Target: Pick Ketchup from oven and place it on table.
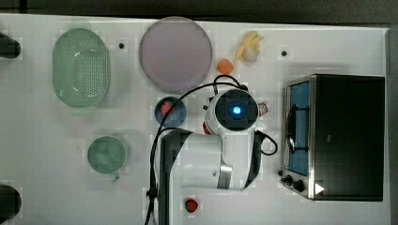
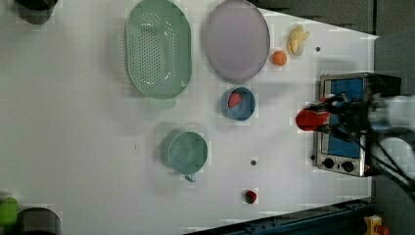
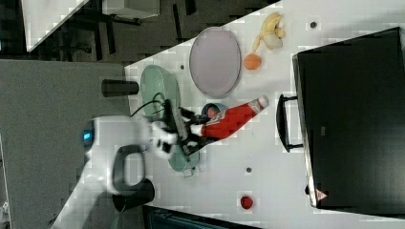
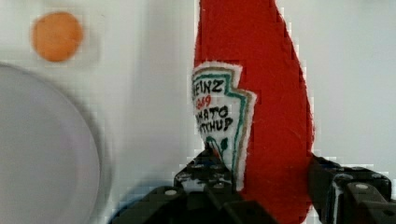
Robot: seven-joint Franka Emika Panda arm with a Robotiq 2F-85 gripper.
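Observation:
The ketchup (image 3: 229, 119), a red bottle with a white label, hangs on its side above the table (image 1: 56, 164), and my gripper (image 3: 193, 131) is shut on its lower body. Its whitish cap (image 1: 264, 108) points toward the oven (image 1: 347, 136), a short gap from the dark handle. In the wrist view the fingers (image 4: 205, 168) press the ketchup (image 4: 275, 93) from both sides. The arm's wrist covers most of the bottle in the top view. In the left view the ketchup (image 2: 311, 120) shows just in front of the oven (image 2: 342, 93) and its bluish glass front.
On the table are a green colander (image 1: 80, 67), a greyish plate (image 1: 175, 54), a blue bowl (image 1: 170, 111) with a strawberry in it, a green cup (image 1: 107, 154), an orange (image 1: 225, 66), a banana (image 1: 248, 47) and a loose strawberry (image 1: 190, 205).

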